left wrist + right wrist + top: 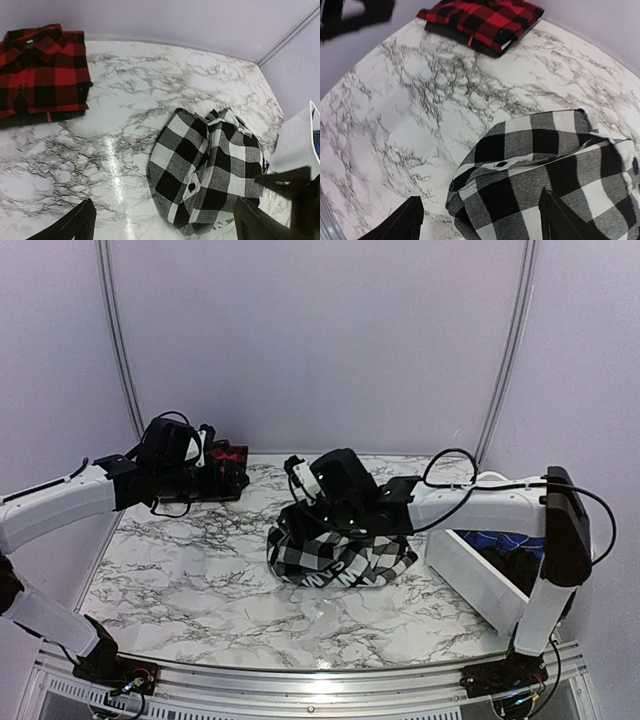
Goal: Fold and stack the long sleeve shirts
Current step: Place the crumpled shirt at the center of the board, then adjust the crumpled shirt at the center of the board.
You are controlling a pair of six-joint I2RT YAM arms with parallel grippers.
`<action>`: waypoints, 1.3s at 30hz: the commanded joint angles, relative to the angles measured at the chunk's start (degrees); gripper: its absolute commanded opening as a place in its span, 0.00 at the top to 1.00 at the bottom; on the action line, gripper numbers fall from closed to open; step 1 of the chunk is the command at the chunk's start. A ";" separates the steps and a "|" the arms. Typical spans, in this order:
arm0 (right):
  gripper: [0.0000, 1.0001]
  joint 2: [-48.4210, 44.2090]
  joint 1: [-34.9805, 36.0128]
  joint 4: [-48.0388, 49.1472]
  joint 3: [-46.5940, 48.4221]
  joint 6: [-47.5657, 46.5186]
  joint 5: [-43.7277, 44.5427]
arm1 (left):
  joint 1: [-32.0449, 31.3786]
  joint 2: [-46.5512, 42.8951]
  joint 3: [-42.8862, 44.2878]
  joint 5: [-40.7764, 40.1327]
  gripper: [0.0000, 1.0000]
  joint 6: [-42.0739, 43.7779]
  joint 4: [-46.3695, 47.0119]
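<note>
Above the crumpled black-and-white shirt, the right gripper, jaws apart.

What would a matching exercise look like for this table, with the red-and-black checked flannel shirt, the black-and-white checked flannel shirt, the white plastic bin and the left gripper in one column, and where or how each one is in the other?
Column one
1. red-and-black checked flannel shirt
2. black-and-white checked flannel shirt
3. white plastic bin
4. left gripper

Column two
A. bunched up in the middle of the marble table
B. open, holding nothing
C. at the right edge of the table
D. folded, at the far left corner

Pairs: 1-D, 2-A, 3-C, 4-B
</note>
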 commanded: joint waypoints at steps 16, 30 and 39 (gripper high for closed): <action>0.30 -11.77 -17.82 -2.92 -11.47 10.68 -4.36 | -5.05 13.09 4.58 15.65 0.01 1.87 -0.82; 0.30 -3.06 -17.92 -7.75 -8.10 13.04 1.64 | -5.24 11.67 3.39 12.18 0.01 1.03 -0.85; 0.59 -1.53 -15.25 -5.54 -5.35 13.01 -0.36 | -5.24 10.64 2.78 8.63 0.01 0.43 -0.85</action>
